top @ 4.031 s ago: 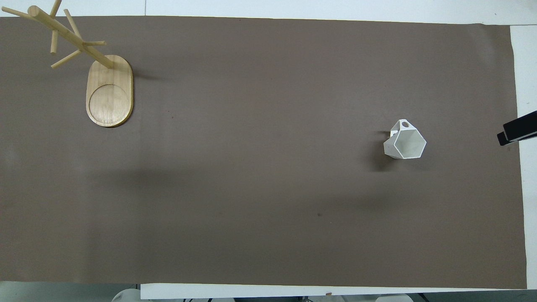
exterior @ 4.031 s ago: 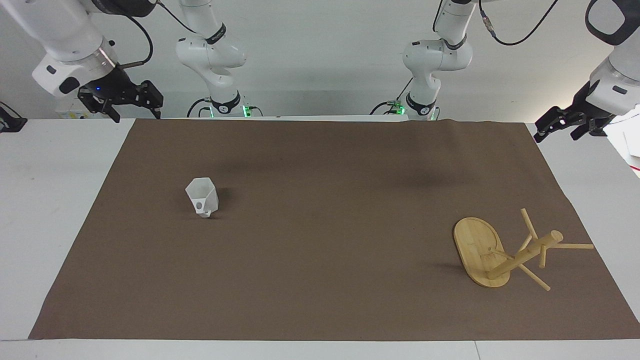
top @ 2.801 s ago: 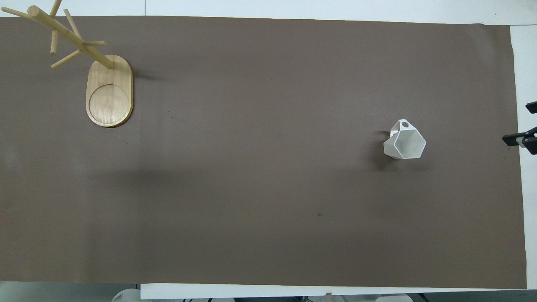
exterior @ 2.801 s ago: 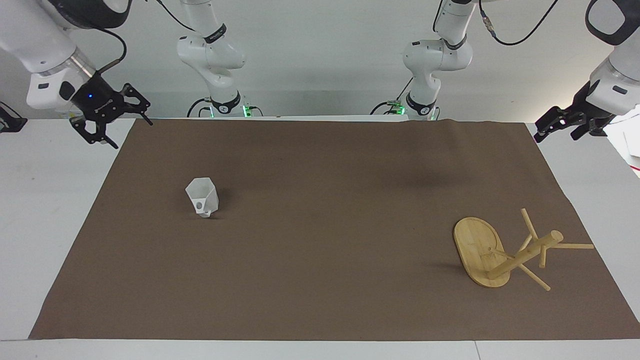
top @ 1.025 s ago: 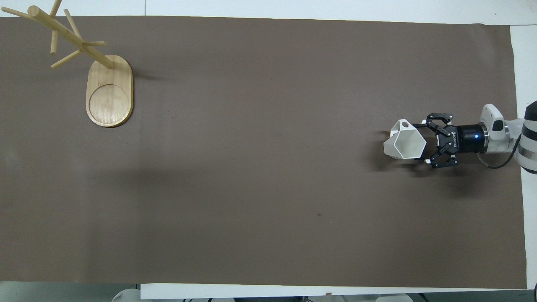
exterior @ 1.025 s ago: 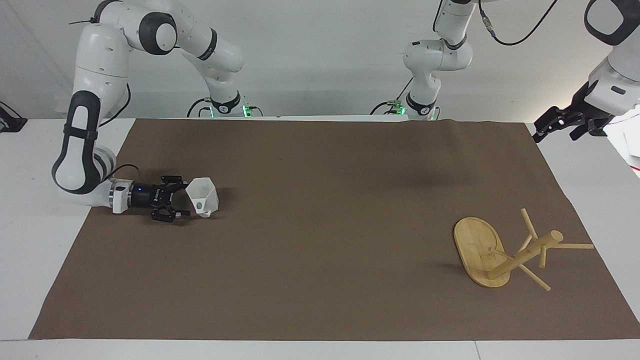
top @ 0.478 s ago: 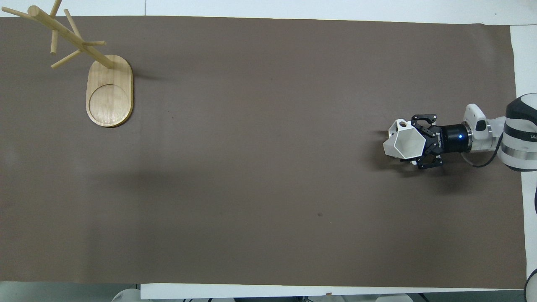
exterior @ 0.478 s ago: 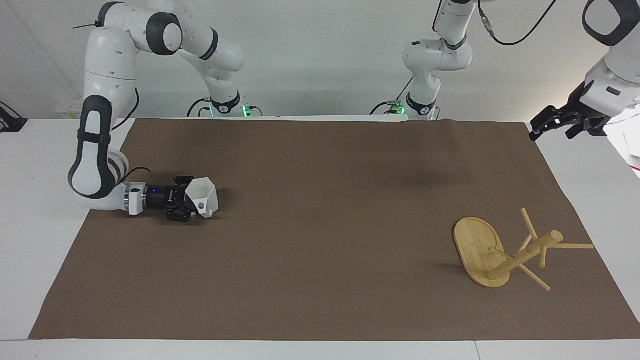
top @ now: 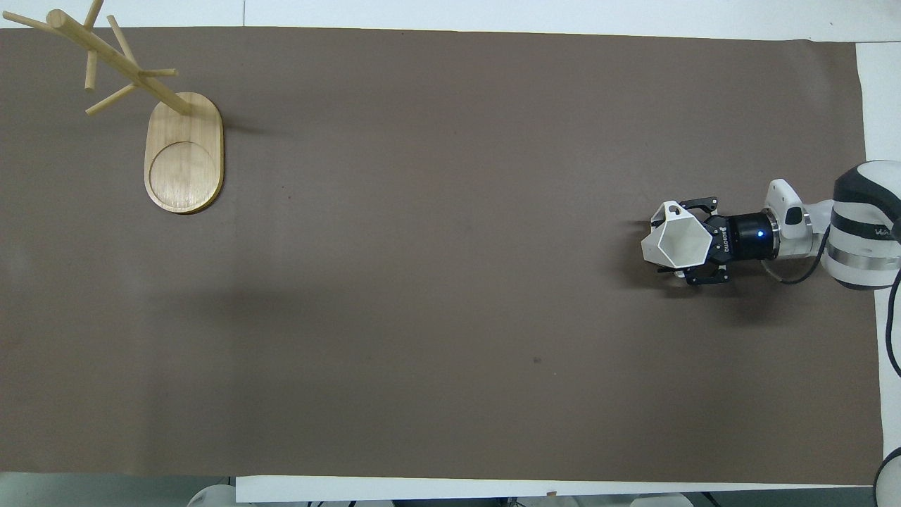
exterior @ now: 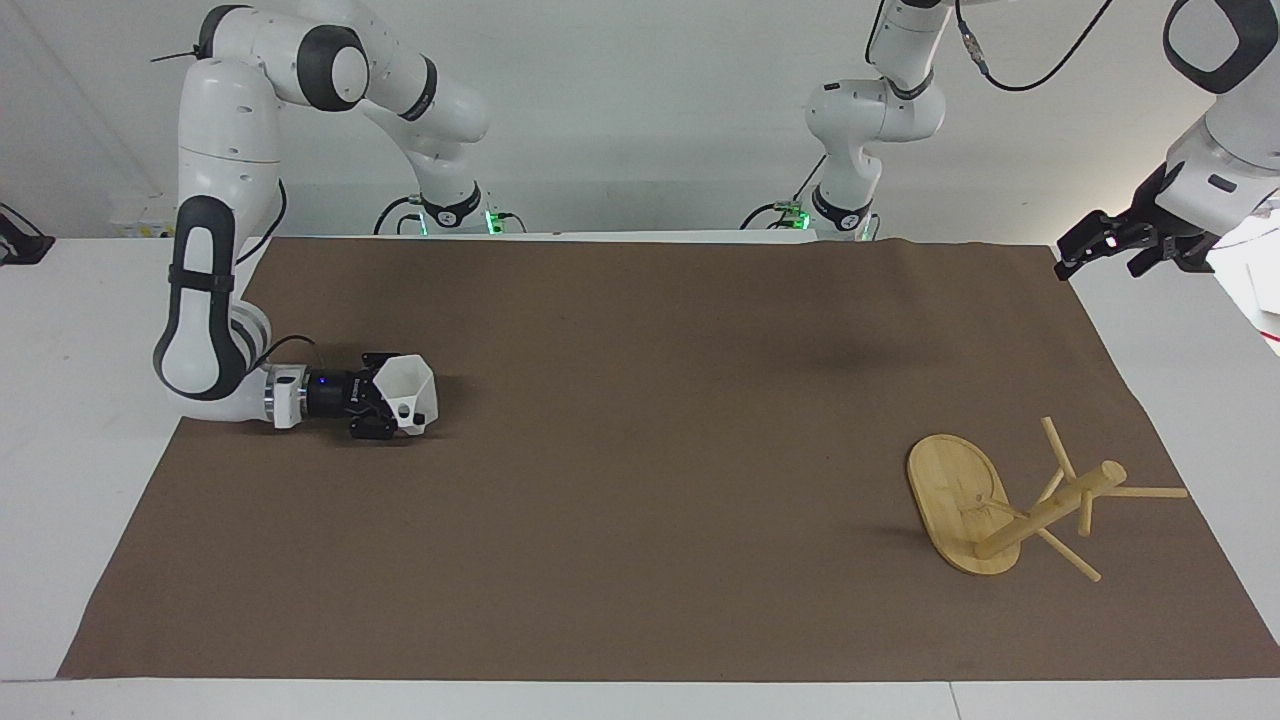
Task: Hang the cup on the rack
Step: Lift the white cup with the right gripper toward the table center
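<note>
Right claw [exterior: 385,406] lies low and level on the surface, reaching in sideways from the right arm's end, its fingers set around the lower body of the cup [exterior: 405,391]. Whether they already pinch it or only bracket it I cannot tell (the cup body hides the tips in both views). The cup sits upright on the brown mat [exterior: 640,450], mouth up. In the overhead view its small loop handle [top: 673,208] points away from the robots, so the claw's long axis runs across the handle line, not along it. That is the relation that counts: one finger is on the handle side, reaching in behind the handle.

From the cup, the rack [exterior: 1010,505] is well apart, toward the left arm's end of the surface and farther from the robots than the cup. It stands on its oval base [top: 184,152] with the post [top: 116,62] rising at the end farthest from the robots, thin pegs angling out.

Left claw [exterior: 1120,245] hangs over the mat's edge at its own end, waiting, much closer to the rack than to the cup; its opening is not readable.

Likely step: secure the grip, then lift. The mat between cup and rack looks bare (small dark speck only), so the carry has room.
</note>
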{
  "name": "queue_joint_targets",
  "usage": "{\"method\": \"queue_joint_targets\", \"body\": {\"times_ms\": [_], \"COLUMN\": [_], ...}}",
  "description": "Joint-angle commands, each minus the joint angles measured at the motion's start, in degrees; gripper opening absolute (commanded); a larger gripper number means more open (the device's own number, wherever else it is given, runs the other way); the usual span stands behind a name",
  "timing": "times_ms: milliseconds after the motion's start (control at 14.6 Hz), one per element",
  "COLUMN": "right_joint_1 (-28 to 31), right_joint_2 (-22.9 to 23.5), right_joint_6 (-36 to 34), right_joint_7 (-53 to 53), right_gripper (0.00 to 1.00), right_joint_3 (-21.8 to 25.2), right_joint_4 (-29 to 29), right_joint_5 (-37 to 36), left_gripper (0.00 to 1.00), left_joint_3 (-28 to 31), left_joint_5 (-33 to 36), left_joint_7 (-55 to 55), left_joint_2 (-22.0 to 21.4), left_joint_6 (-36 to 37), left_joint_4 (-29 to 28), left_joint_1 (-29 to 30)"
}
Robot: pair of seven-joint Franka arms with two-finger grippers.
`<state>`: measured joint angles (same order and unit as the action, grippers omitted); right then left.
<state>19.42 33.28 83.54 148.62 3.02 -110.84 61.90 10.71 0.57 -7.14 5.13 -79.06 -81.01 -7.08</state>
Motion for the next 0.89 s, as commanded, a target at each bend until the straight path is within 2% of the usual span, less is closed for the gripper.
{"method": "queue_joint_targets", "body": {"times_ms": [0,137,273,410,547,683,820], "right_joint_1": [-2.97,-6.74,-13.67,-21.83,-29.05,-34.42,-38.21], "right_joint_2": [-2.87,-4.36,-6.38,-8.58,-9.37,-9.38,-9.38], "right_joint_6": [1.27,2.41,5.47,11.87,18.64,24.27,27.36], "right_joint_7": [-1.91,-5.7,-11.22,-16.24,-20.37,-21.01,-21.0], "right_gripper": [0.4,0.39,0.39,0.37,0.37,0.37,0.37], "right_joint_3": [0.06,-0.03,0.06,0.06,0.06,0.06,0.06], "right_joint_4": [-1.04,-0.95,-0.95,-0.43,0.36,0.36,0.36], "right_joint_5": [3.03,5.75,12.42,18.31,22.8,27.02,30.71], "left_gripper": [1.0,1.0,1.0,1.0,1.0,1.0,1.0], "left_joint_3": [-0.25,-0.33,-0.33,-0.42,-0.42,-0.51,-0.42], "left_joint_5": [0.75,0.49,0.49,0.4,0.31,-1.18,-5.29], "left_joint_7": [0.11,0.37,2.63,16.11,27.65,37.76,46.29], "left_joint_2": [-1.96,-2.23,-4.06,-5.74,-4.78,-1.54,3.46], "left_joint_6": [-0.74,-1.88,-3.28,-11.95,-17.16,-21.99,-26.21], "left_joint_4": [-2.57,-3.01,-6.68,-12.21,-13.03,-13.21,-11.29], "left_joint_1": [-0.39,-1.96,-5.73,-13.71,-20.14,-26.11,-29.73]}}
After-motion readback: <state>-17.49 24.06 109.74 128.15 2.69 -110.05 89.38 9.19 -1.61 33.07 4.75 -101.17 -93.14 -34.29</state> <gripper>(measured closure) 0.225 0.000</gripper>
